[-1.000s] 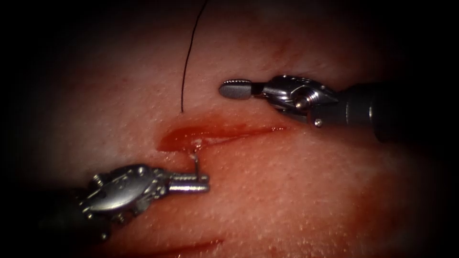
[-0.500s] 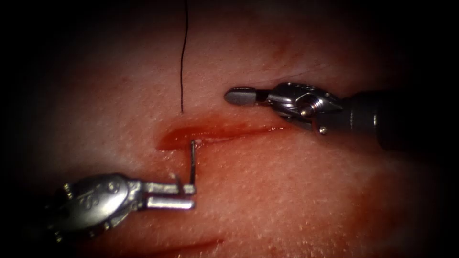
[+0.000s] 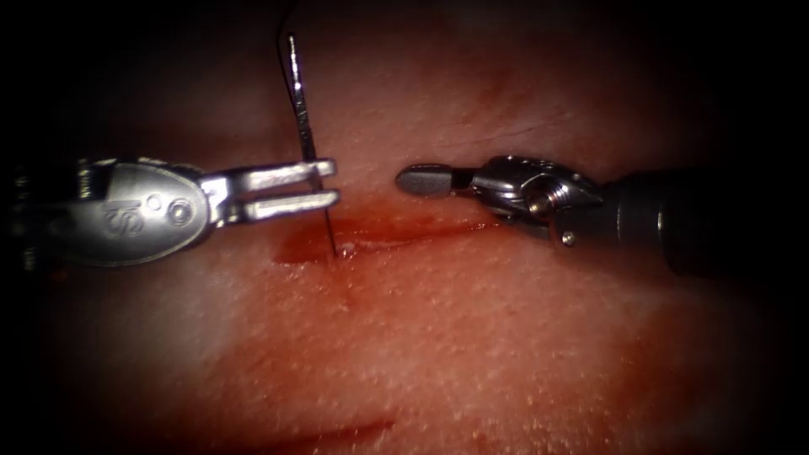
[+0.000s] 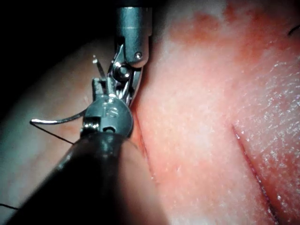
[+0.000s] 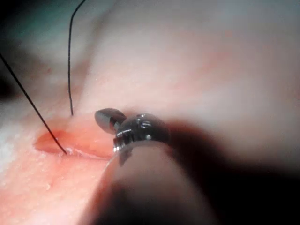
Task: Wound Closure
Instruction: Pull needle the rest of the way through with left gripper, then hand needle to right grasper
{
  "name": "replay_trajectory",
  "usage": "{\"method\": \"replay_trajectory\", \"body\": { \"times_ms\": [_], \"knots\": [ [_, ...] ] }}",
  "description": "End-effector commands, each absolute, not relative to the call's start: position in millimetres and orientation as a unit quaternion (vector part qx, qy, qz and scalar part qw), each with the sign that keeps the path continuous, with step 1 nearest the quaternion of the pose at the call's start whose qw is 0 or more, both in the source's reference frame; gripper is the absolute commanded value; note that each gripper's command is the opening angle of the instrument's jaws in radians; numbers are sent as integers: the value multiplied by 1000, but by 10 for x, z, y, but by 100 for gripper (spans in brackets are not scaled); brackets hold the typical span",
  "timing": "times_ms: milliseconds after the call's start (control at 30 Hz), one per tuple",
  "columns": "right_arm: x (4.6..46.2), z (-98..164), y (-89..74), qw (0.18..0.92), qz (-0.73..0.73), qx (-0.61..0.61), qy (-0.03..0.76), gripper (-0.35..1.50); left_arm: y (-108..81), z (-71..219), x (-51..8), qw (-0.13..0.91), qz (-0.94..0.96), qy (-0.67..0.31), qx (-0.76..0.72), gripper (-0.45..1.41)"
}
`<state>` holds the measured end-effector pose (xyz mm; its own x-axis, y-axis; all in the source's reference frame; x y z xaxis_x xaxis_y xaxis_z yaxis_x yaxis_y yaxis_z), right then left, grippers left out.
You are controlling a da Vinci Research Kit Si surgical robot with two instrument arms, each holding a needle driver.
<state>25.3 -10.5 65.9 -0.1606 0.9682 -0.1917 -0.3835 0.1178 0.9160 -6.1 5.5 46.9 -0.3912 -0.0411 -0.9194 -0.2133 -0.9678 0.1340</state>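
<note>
1. Endoscope view, at 9 o'clock: the left tool [image 3: 324,185] reaches in from the left edge. Its 2 jaws lie level and nearly parallel, closed on the needle [image 3: 300,101] partway along its curve.
2. The needle stands almost upright in that grip, its long part rising toward 12 o'clock above the jaws. A thin dark line runs from the jaws down toward 6 o'clock to the cut [image 3: 379,232]; it looks like the thread [image 3: 330,232], though needle and thread are hard to tell apart there.
3. The needle is out of the tissue [image 3: 472,337], held above it at the left end of the cut.
4. The cut runs level across the middle, wet with red fluid [image 3: 295,246], widest at its left end.
5. At 3 o'clock the right tool [image 3: 421,180] comes in from the right. Its jaws are pressed together on nothing and point toward 9 o'clock, just above the cut and a short way from the left tool's jaws.
6. Left wrist view: the left tool [image 4: 101,89] grips the curved needle [image 4: 56,120], whose free end arcs away from it; thread [image 4: 55,135] trails off nearby.
7. Right wrist view: the right tool [image 5: 108,118] hangs closed and empty beside the cut [image 5: 79,145]. 2 dark strands of thread [image 5: 70,65] come down to the tissue, 1 meeting the cut's wet end and 1 just beyond its far edge.
</note>
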Motion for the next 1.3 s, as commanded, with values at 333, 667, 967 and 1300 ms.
{"method": "replay_trajectory", "body": {
  "times_ms": [333, 667, 967, 1300],
  "knots": [
    [260, 641, -96, 505, 585, 422, 474, 73, 33, 533, -66, 17, 831, 164, -532, -45],
    [278, 628, -100, 429, 586, 505, 467, 125, -16, 598, -73, -24, 829, 174, -531, -45],
    [306, 619, -105, 411, 567, 532, 475, 121, -28, 603, -87, -32, 827, 182, -531, -45],
    [316, 610, -105, 402, 569, 535, 478, 128, -27, 606, -96, -40, 828, 186, -528, -45]
  ]
}}
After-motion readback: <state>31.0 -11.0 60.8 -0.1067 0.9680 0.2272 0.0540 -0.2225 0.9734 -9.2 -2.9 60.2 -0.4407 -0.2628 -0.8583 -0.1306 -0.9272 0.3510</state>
